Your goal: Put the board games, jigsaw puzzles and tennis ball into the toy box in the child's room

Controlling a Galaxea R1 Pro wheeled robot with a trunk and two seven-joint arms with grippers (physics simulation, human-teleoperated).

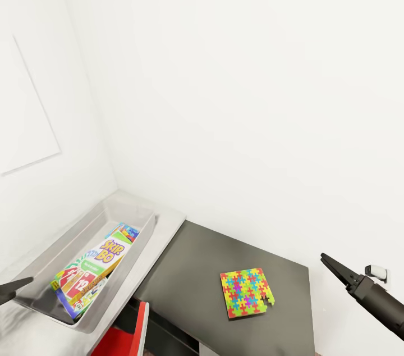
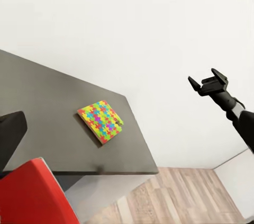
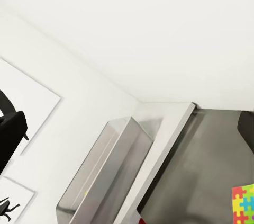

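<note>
The light grey toy box stands on the pale part of the table, by the corner of the walls. In it lies the green-white-red Skip-Bo board game, with a blue box edge showing under it. One jigsaw puzzle lies flat on the table's dark lower section. My left gripper hovers at the box's near left corner, one dark finger showing, empty. Off the table's right edge my right gripper hangs in the air, jaws apart, empty.
A red chair stands under the table's front edge. White walls close the back and left; a framed picture hangs on the left wall. A wall socket sits behind my right arm. Wood-plank floor lies beyond the table's right end.
</note>
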